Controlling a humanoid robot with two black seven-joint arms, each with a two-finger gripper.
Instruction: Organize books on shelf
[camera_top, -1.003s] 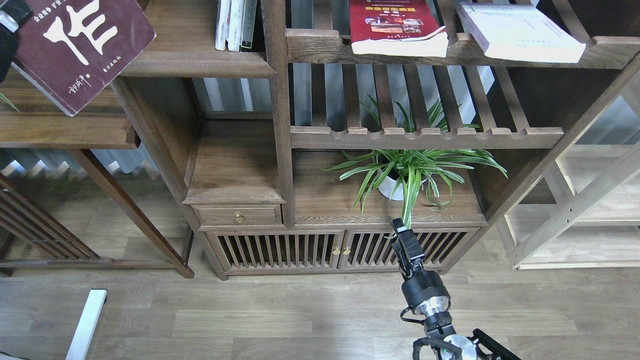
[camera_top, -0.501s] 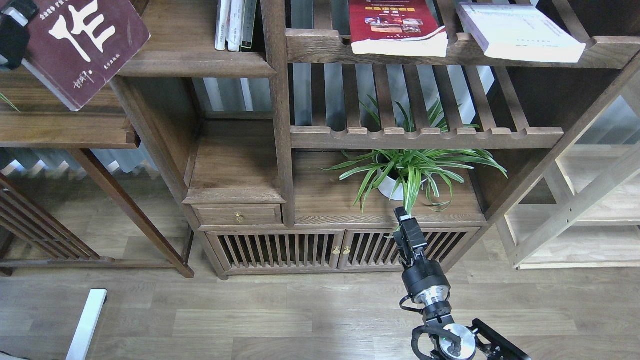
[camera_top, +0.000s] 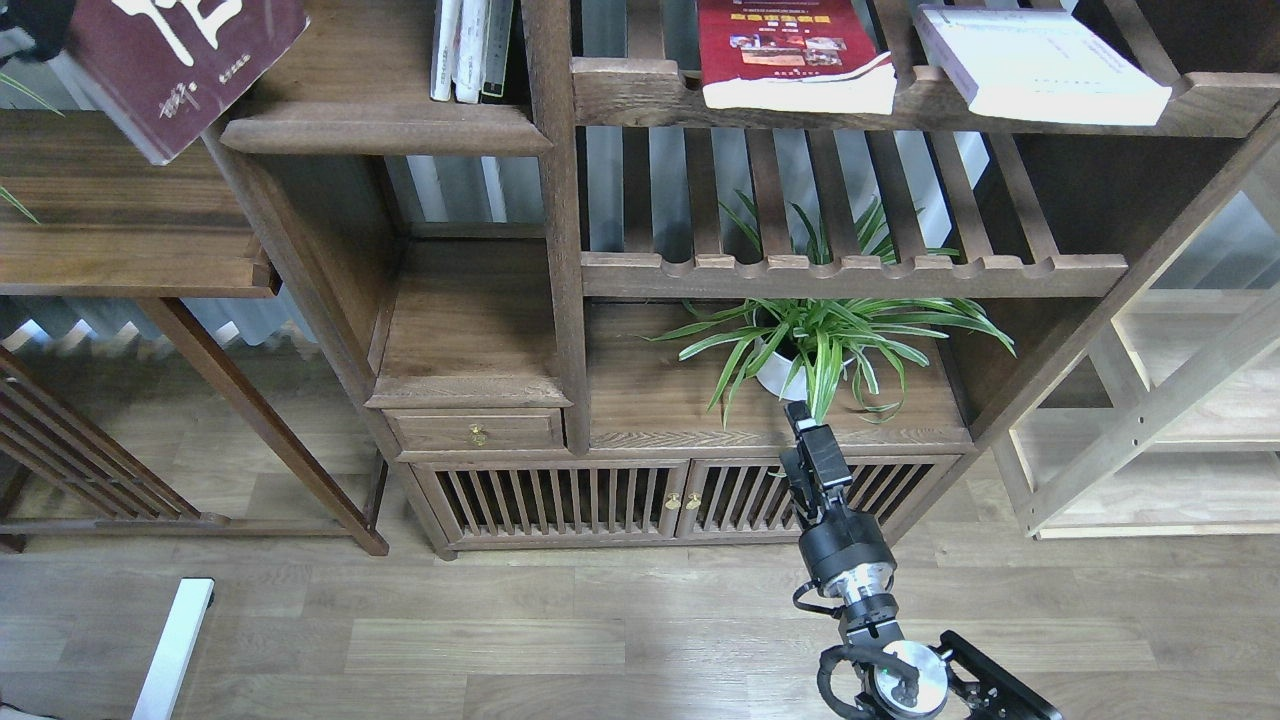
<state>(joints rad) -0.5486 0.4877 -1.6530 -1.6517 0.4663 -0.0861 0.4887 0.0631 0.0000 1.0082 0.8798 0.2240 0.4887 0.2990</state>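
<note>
Head view: the maroon book hangs tilted at the top left corner, just left of the dark shelf; the left gripper touches its left edge, finger state unclear. The red book and white book lie on the slatted rack. Lower down, the right gripper points at the plant, its fingers indistinguishable.

You had one head view, looking forward and steeply down from close range at the dark-brown wooden bookcase and pale plank floor.
</note>
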